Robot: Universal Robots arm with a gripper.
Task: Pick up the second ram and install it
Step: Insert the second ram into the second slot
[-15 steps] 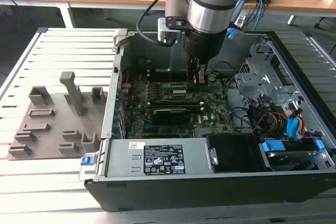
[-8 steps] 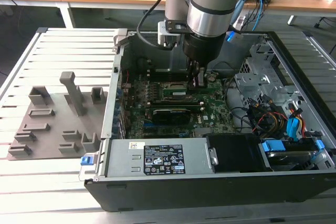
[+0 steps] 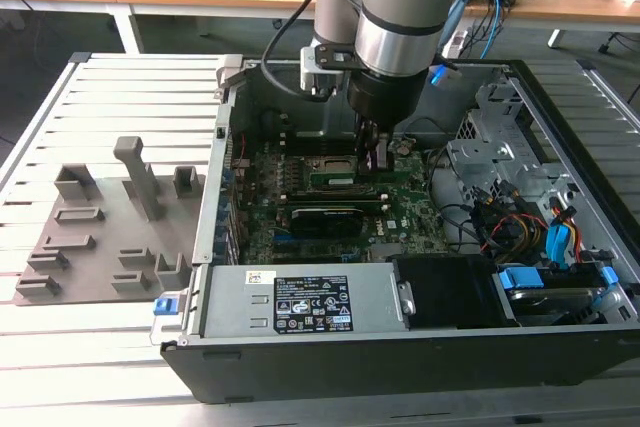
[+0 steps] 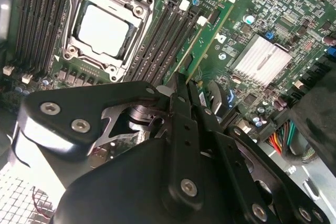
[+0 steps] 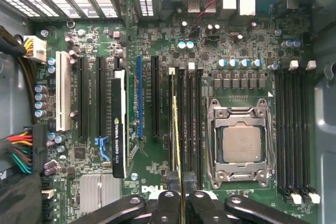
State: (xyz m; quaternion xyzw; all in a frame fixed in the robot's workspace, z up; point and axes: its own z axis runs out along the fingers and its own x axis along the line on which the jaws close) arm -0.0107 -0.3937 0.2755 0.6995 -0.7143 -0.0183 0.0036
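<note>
Open PC case (image 3: pixel 520 347) on slatted bench, gripper (image 5: pixel 181 195) clamped on 2nd ram (image 5: pixel 176 129), ram above slot beside CPU socket (image 5: pixel 241 145)

Exterior view sits high and off the arm, angled down over the open PC case (image 3: pixel 420 347), grey holder tray (image 3: pixel 100 237) on the exterior view's left, desks beyond. First wrist view looks straight down, close on the motherboard (image 5: pixel 252 51), CPU socket (image 5: pixel 241 145) square-on. Second wrist view is closer still, slanted past the gripper (image 4: pixel 181 90). Both wrist views share the socket (image 4: pixel 107 27) & the RAM slots (image 5: pixel 189 124) beside it.
</note>
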